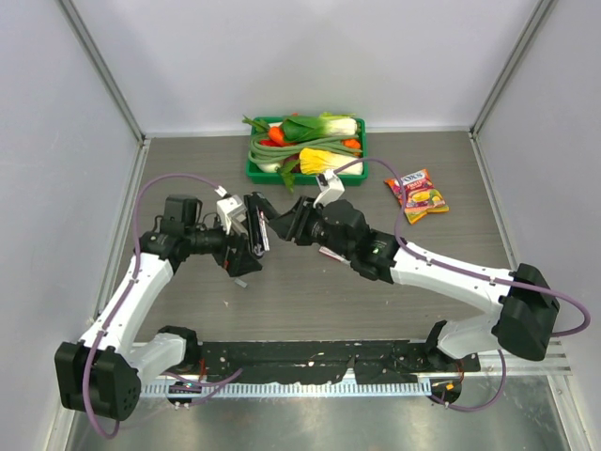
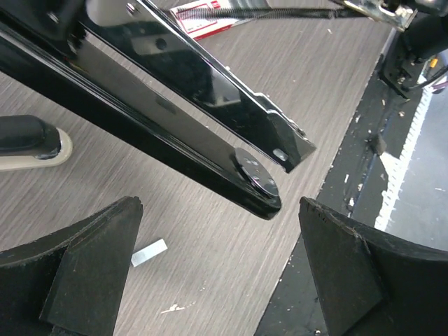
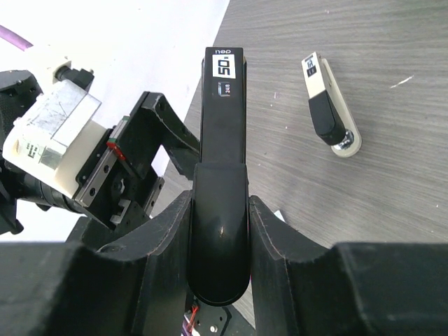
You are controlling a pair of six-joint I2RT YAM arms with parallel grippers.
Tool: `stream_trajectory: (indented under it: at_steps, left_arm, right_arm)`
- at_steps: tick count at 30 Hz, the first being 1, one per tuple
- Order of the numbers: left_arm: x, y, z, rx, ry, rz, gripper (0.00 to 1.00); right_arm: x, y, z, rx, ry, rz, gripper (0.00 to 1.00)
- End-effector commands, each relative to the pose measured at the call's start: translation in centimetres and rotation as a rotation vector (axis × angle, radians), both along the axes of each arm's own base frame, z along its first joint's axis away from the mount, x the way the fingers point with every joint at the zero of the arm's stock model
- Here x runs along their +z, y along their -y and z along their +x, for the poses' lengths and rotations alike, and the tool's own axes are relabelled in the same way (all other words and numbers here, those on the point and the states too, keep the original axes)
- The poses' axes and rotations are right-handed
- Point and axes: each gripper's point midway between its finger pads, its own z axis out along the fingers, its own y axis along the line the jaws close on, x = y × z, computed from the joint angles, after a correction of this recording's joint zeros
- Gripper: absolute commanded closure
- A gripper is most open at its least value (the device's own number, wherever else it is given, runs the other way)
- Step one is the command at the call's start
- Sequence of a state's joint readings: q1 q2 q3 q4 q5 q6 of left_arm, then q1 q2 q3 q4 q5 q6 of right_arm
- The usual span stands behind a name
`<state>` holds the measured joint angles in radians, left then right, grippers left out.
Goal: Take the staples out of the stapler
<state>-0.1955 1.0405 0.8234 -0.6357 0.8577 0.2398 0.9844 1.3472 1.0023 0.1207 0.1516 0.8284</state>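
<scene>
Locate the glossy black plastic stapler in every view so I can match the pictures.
Top external: left of centre, the glossy black plastic stapler sits between the two pincers.
Left wrist: it crosses the upper half diagonally.
Right wrist: it runs up the centre, clamped in the right pincer.
Shared landmark: the open left pincer, next to the stapler in all three.

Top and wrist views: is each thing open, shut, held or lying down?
right gripper: shut on black stapler.
black stapler: hinged open, held up.
left gripper: open, empty.
beige-and-black stapler: closed, lying on table.
staple strip: loose on table.
green tray: full of vegetables.
</scene>
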Motion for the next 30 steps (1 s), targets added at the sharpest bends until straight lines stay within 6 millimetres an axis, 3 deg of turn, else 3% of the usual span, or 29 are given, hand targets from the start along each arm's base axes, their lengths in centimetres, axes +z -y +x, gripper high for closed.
stream_trajectory:
  at_steps: [1, 9, 19, 25, 29, 30]
  left_arm:
    - [-0.1, -0.4, 1.3, 0.006, 0.095, 0.035, 0.01]
    - [0.5, -0.4, 1.6, 0.005, 0.117, 0.039, 0.19]
    - [0.7, -0.1, 1.1, 0.001, 0.094, 0.013, 0.21]
    - [-0.1, -0.8, 1.1, -0.012, 0.128, 0.067, 0.44]
    - [-0.5, -1.4, 1.4, -0.008, 0.157, 0.111, 0.69]
    - [-0.7, -1.5, 1.5, -0.01, 0.166, 0.126, 0.7]
  right_arm:
    - [6.7, -0.4, -1.0, 0.022, 0.074, 0.224, 0.89]
    - [6.3, -1.0, -1.7, 0.04, 0.059, 0.244, 0.89]
    - [6.9, -1.6, -2.1, 0.059, 0.055, 0.278, 0.89]
    - [6.7, -1.3, -2.5, 0.064, 0.045, 0.287, 0.89]
    - [6.1, -1.7, -3.1, 0.099, 0.021, 0.294, 0.89]
    - [5.5, -2.0, -3.4, 0.113, 0.009, 0.288, 0.89]
